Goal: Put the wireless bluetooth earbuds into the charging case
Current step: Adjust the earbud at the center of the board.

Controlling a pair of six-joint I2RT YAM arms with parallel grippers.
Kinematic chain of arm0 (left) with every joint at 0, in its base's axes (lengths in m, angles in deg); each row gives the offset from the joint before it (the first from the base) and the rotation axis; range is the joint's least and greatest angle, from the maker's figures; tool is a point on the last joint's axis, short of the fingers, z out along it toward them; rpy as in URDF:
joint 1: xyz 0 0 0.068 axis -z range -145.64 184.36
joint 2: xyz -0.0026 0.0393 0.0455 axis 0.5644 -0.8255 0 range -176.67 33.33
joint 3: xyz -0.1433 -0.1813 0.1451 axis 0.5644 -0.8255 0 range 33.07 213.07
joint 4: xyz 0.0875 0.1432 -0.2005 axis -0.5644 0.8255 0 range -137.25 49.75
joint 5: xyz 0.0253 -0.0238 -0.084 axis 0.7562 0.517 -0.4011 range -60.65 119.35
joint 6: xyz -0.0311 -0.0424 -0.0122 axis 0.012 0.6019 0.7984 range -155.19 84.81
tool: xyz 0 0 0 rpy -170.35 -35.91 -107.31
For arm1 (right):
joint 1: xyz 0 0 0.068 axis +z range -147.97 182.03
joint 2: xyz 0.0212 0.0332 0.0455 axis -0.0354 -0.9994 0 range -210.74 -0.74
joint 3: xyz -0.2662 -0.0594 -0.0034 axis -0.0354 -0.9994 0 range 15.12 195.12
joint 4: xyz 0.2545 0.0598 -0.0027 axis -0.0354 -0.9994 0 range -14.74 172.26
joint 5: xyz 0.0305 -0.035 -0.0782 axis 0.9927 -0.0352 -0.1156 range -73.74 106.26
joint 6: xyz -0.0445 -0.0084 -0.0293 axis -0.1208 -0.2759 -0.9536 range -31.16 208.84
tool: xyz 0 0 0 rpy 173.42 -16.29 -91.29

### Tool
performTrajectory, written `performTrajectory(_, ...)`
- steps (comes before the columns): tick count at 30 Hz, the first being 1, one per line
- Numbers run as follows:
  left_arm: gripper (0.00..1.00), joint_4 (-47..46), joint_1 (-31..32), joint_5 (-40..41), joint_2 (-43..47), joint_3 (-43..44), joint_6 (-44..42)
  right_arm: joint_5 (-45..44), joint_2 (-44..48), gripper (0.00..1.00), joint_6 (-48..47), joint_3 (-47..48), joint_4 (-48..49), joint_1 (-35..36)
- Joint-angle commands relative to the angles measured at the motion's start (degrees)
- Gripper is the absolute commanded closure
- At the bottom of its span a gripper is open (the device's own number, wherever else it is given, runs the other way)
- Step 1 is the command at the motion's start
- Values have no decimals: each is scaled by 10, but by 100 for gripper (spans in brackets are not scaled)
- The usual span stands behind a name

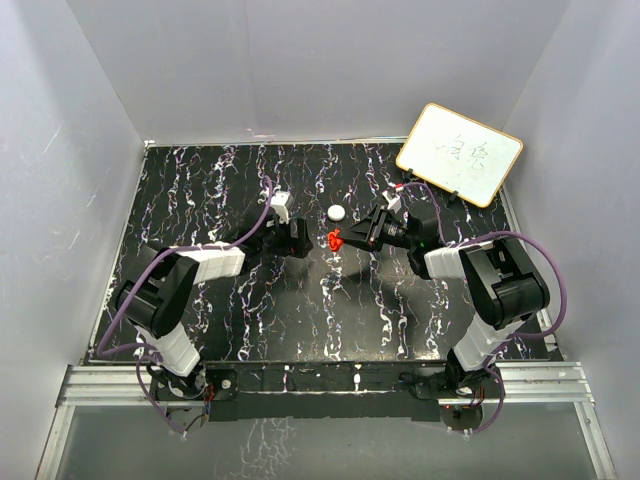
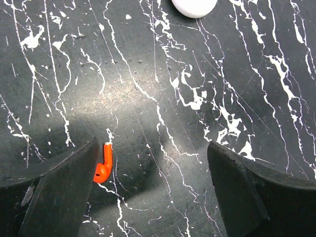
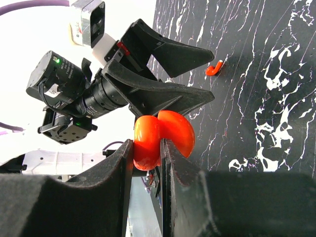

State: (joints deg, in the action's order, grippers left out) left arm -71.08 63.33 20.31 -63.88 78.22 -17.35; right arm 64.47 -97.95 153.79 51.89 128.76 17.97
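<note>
Closest to the right wrist camera, the right gripper's fingers were drawn in tight on a red charging case, pinching it at its near side so that two rounded lobes bulged out past the fingertips (whether the case touched the table could not be told). Behind the fingers the wrist was rolled onto its side, and in the top view the right arm bent sharply at the elbow by the table's right edge, its forearm reaching left towards the middle. The left gripper hung over the black marbled table with its fingers spread wide and holding nothing. One red earbud lay on the table just beside the inner edge of the finger on the left of that wrist's view, stem pointing away from the camera; contact between them could not be judged. A white disc sat on the table farther out, well apart from the earbud and cut off by the frame's top edge. The left arm rose from its base, folded at the elbow near the left edge, and stretched its forearm right towards the centre, so the two grippers faced each other closely. A whiteboard leaned at the far right corner.
</note>
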Motion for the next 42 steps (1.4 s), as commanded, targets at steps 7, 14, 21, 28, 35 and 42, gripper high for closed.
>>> performTrajectory(7, 11, 39, -2, -5, -2, 37, -23, 8, 17, 100, -9, 15, 15, -5)
performTrajectory(14, 11, 48, -2, -25, -15, 47, -29, 8, 18, 100, -9, 11, 15, -6)
performTrajectory(21, 11, 60, -2, -27, -22, 51, -30, 8, 23, 100, -11, 5, 16, -9)
performTrajectory(28, 11, 72, -3, -66, -31, 56, -30, 8, 24, 100, -11, 2, 15, -12)
performTrajectory(35, 11, 84, -2, -96, -34, 54, -29, 9, 27, 100, -11, -3, 15, -15)
performTrajectory(42, 11, 112, -2, -112, -27, 51, -32, 9, 28, 100, -12, -4, 15, -16)
